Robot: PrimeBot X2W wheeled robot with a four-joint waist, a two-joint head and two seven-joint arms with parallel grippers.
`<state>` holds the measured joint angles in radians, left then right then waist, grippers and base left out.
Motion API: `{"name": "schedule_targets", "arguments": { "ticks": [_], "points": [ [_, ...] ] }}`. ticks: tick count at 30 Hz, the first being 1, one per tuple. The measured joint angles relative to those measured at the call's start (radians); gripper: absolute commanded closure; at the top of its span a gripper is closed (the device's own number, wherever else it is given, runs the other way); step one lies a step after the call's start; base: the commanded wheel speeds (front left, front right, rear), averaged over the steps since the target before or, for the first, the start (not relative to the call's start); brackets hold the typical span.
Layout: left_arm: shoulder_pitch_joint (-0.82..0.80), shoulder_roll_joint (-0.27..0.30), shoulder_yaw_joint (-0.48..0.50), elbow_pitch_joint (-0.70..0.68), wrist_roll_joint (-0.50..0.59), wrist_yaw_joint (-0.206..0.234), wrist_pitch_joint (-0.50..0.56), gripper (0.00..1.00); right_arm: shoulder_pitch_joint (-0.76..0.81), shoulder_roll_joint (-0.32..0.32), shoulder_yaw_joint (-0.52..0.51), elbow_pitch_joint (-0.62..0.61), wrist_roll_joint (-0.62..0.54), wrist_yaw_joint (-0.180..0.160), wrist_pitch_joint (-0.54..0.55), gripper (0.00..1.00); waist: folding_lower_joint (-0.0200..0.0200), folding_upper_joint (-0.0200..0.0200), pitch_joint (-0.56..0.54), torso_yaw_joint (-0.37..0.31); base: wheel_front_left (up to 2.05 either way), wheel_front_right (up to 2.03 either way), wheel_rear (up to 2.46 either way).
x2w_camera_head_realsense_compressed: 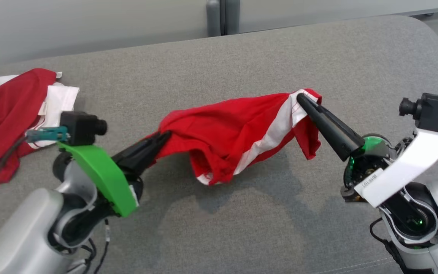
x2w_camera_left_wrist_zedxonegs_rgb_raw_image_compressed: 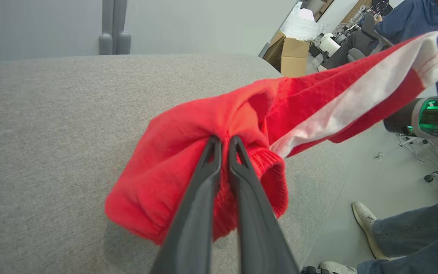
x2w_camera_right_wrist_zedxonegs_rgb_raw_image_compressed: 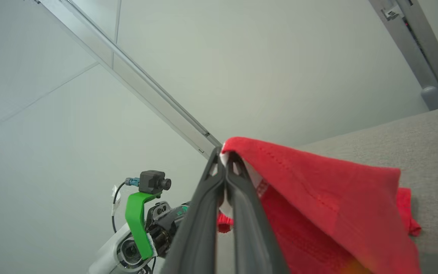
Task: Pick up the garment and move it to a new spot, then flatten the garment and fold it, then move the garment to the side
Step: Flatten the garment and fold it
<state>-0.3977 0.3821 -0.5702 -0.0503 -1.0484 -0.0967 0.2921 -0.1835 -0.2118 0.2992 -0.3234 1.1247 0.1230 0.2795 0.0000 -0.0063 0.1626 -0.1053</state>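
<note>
The garment (x2w_camera_head_realsense_compressed: 234,133) is red with a white stripe and hangs stretched between my two grippers, sagging above the grey cushioned surface (x2w_camera_head_realsense_compressed: 219,61). My left gripper (x2w_camera_head_realsense_compressed: 164,135) is shut on its left end; in the left wrist view the left gripper (x2w_camera_left_wrist_zedxonegs_rgb_raw_image_compressed: 224,142) pinches a red ribbed edge of the garment (x2w_camera_left_wrist_zedxonegs_rgb_raw_image_compressed: 203,129). My right gripper (x2w_camera_head_realsense_compressed: 302,98) is shut on the striped right end, held higher. In the right wrist view the right gripper (x2w_camera_right_wrist_zedxonegs_rgb_raw_image_compressed: 224,154) clamps the red hem of the garment (x2w_camera_right_wrist_zedxonegs_rgb_raw_image_compressed: 318,198), which drapes down to the right.
A second red and white garment (x2w_camera_head_realsense_compressed: 10,110) lies bunched at the surface's left edge. In the left wrist view a cardboard box (x2w_camera_left_wrist_zedxonegs_rgb_raw_image_compressed: 289,57) stands on the floor beyond the surface, a seated person (x2w_camera_left_wrist_zedxonegs_rgb_raw_image_compressed: 405,23) is behind it, and a person's feet (x2w_camera_left_wrist_zedxonegs_rgb_raw_image_compressed: 363,217) stand close by.
</note>
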Motion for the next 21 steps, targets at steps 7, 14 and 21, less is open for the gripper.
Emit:
{"name": "schedule_targets", "arguments": {
  "ticks": [7,14,21],
  "points": [
    [-0.001,0.115,0.118,-0.046,-0.158,0.042,0.151,1.00,0.099,-0.022,-0.015,-0.029,0.135,-0.001,0.078,1.00,0.0000,0.0000,-0.010,-0.006,0.00,0.00,0.00],
    [-0.003,0.160,0.077,0.076,-0.206,0.134,0.326,1.00,0.137,-0.072,0.009,0.198,0.055,-0.076,0.137,1.00,0.0000,0.0000,0.034,-0.031,0.00,0.00,0.00],
    [-0.102,0.211,0.087,0.154,-0.108,0.181,0.344,1.00,-0.035,-0.087,0.066,0.320,-0.143,-0.098,0.133,1.00,0.0000,0.0000,0.104,-0.068,0.00,0.00,0.00]
  ]
}}
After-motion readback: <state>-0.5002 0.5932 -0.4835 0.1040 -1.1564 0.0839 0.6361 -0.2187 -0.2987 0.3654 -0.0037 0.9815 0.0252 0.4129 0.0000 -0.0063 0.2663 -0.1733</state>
